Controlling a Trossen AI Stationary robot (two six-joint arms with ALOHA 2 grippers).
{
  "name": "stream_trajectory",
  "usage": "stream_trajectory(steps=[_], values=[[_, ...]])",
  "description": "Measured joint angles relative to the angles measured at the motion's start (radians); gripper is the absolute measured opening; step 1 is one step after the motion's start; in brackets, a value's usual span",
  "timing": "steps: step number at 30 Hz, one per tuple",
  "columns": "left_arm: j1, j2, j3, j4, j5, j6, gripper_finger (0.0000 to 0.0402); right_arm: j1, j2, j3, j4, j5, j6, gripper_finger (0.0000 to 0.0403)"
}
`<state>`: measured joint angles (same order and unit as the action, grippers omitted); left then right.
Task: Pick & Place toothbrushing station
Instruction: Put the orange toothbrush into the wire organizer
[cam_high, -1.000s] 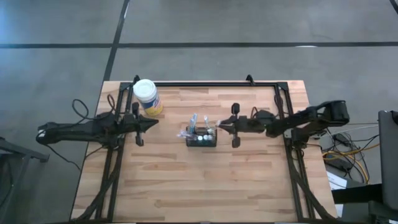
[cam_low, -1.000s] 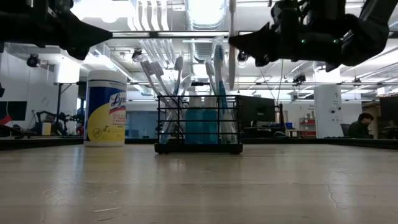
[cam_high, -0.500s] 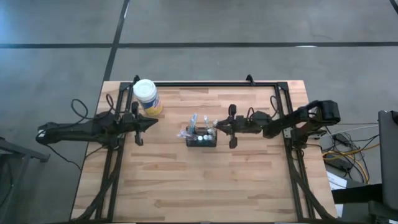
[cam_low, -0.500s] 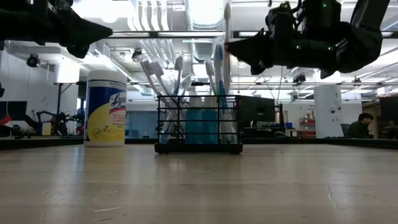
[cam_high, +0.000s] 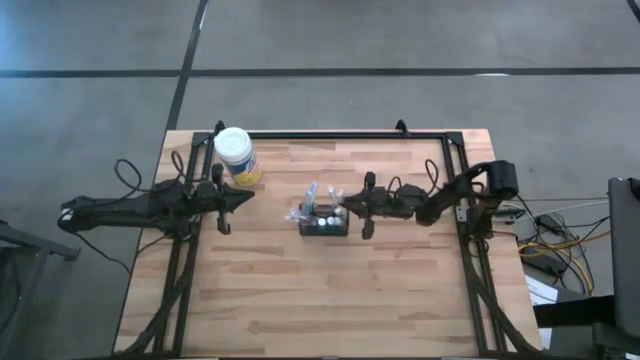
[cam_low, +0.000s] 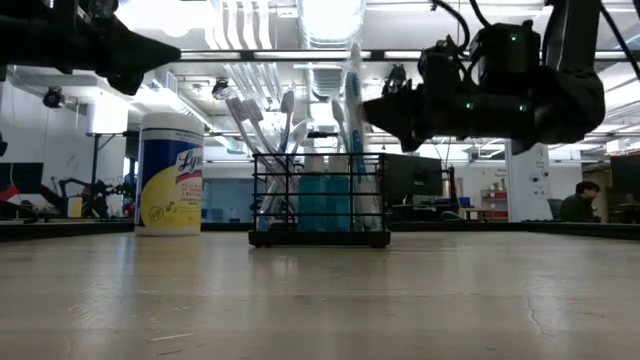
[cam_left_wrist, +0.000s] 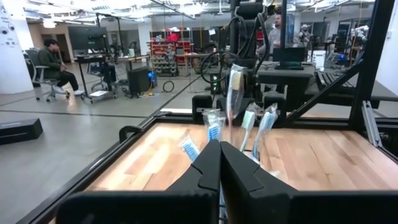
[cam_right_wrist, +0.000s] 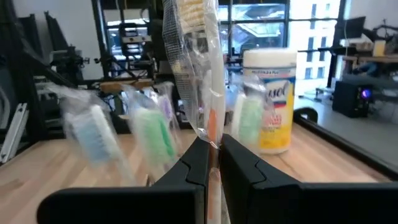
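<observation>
The toothbrushing station (cam_high: 325, 225), a small black mesh holder (cam_low: 320, 200), stands on its base at the middle of the wooden table. Several toothbrushes (cam_low: 262, 130) stick up out of it. My right gripper (cam_high: 343, 207) hangs level just right of the holder's top and is shut on a toothbrush in a clear wrapper (cam_right_wrist: 199, 74). That toothbrush stands upright over the holder's right end (cam_low: 352, 90). Whether its lower end is inside the holder is hidden. My left gripper (cam_high: 251, 197) waits shut and level, left of the holder, touching nothing. My right gripper pinches the wrapped toothbrush by its handle (cam_right_wrist: 211, 138), below the middle, between its two fingers. The fingers come level from the table's right side and lie across the handle. The toothbrush stands upright, bristle head up (cam_low: 352, 60), above the holder's right end.
A round yellow canister with a white lid (cam_high: 236, 155) stands at the far left of the table, behind my left gripper. A black frame rail (cam_high: 330, 133) runs round the table's far and side edges. People sit in the room beyond the table.
My right gripper has sunk and gone toward the table's left edge, up to the holder, rolling a little. The toothbrush it holds has come down with it, still upright, over the holder's right end.
</observation>
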<state>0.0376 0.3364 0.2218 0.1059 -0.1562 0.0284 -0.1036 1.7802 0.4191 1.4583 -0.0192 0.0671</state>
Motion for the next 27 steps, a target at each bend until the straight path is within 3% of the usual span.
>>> stream_trajectory(steps=[27], values=[[0.0, 0.0, -0.012, -0.011, -0.009, -0.011, 0.0007, 0.001, 0.182, 0.001, 0.089, 0.079, 0.147, 0.002]])
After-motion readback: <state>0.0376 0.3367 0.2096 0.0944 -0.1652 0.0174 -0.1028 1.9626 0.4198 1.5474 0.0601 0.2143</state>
